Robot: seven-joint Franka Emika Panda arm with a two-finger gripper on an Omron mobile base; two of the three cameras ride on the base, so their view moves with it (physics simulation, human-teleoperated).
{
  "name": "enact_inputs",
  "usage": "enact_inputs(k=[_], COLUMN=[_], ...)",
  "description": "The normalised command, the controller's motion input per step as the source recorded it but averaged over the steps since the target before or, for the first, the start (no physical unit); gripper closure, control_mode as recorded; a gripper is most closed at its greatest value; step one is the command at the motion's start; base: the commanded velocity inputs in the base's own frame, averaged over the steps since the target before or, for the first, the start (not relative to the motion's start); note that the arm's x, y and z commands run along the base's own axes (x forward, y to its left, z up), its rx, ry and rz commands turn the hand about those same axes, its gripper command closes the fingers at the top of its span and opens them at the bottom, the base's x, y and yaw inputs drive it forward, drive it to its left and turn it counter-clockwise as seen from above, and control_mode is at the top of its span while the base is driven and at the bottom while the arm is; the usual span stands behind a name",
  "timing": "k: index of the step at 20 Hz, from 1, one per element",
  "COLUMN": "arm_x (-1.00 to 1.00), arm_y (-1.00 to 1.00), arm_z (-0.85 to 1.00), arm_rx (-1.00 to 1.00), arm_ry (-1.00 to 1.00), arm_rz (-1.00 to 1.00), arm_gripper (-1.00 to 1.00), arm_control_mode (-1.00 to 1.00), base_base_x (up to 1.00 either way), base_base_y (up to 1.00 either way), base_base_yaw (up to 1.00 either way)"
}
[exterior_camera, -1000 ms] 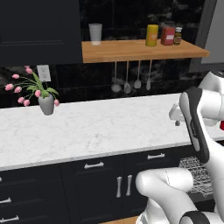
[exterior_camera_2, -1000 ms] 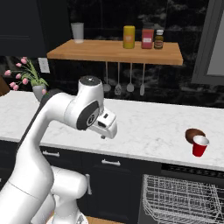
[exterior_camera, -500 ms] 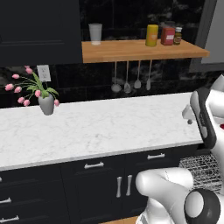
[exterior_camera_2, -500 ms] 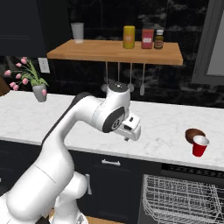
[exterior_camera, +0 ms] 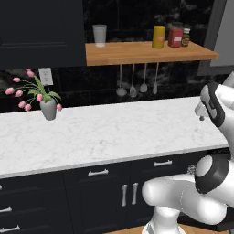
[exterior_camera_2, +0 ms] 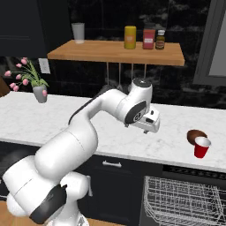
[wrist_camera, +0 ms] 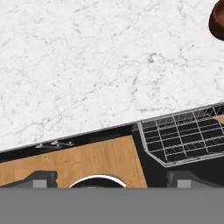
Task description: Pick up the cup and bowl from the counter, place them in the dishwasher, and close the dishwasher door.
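Red cup [exterior_camera_2: 201, 147] stands upright on the white marble tabletop [exterior_camera_2: 88, 128], near the front edge at the right end; a brown bowl [exterior_camera_2: 194, 135] sits just behind and to its left, touching or nearly so, I cannot tell which. Cup looks like a thin plastic party cup, pale inside: likely light, a bit springy, easy to tip or crush, so best taken across the body below the rim with a gentle squeeze. Bowl is dark, glossy and rounded; in the hand view only its edge [wrist_camera: 217, 21] shows at the upper right corner. Probably rigid and smooth, apt to slip; a pinch over the rim wall looks the safer hold. Dishwasher [exterior_camera_2: 183, 198] lies below and mostly left of the cup, open, its grey wire rack [wrist_camera: 183, 133] pulled out and unloaded. Dishwasher door itself not clearly made out. Claw [exterior_camera_2: 149, 124] hovers above the tabletop, left of the cup and well apart from it, carrying nothing; whether its jaws are wide or narrow I cannot tell, as the fingertips are too faint to read. Judgement: both pickups are yet to be done and the arm is reaching toward the cup. Flower vase [exterior_camera: 48, 109] far left, jars on wooden shelf [exterior_camera: 151, 51].
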Motion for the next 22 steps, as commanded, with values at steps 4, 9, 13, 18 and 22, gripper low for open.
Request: enact_inputs(k=[4, 9, 13, 18, 22], arm_x=[0.52, 0.52, 0.45, 0.28, 0.0], arm_y=[-0.34, -0.52, -0.77, -0.85, -0.6], arm_z=[-0.09, -0.14, -0.31, -0.44, -0.04], arm_rx=[-0.03, -0.06, -0.01, 0.0, -0.04], arm_ry=[0.01, 0.1, 0.12, 0.1, 0.02], arm_rz=[0.07, 0.06, 0.03, 0.0, 0.0], arm_gripper=[-1.0, -1.0, -1.0, -1.0, -1.0], arm_control_mode=[-1.0, -1.0, -1.0, -1.0, -1.0], base_base_x=[0.0, 0.0, 0.0, 0.0, 0.0], base_base_y=[0.0, 0.0, 0.0, 0.0, 0.0], base_base_yaw=[0.0, 0.0, 0.0, 0.0, 0.0])
